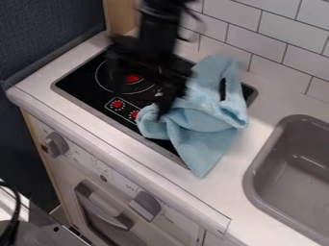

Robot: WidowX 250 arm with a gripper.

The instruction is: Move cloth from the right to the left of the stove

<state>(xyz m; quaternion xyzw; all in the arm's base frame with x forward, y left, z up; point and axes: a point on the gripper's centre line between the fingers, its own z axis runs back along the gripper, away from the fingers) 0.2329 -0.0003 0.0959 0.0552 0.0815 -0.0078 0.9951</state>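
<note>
A dark wall (48, 36) stands at the far left, with the worktop (122, 144) meeting it and a pale raised edge running along the front. A wooden panel (120, 17) rises behind the back left corner. Inside the worktop's left end sits the black stove (80, 86), its rim leaving a narrow pale strip on the wall side and another along the front. The stove's left part shows black glass, a red-centred burner ring (133, 78) and two red dials, the right one just beside the cloth (199, 115). Below the front edge are the left knob (56, 144), the oven handle (103, 206) and the right knob (145, 204).

The claw (168, 101) hangs over the middle of the stove, pointing down at the cloth's left part and seeming to touch it. Whether it is open or closed, or has the cloth gripped, cannot be told.

The light blue cloth lies bunched over the stove's right part, with raised folds. It crosses the right rim, and one corner drapes over the front rim onto the worktop; its top reaches near the white wall tiles (263, 29). Further right, a strip of worktop separates the cloth from the grey sink (249, 180).
</note>
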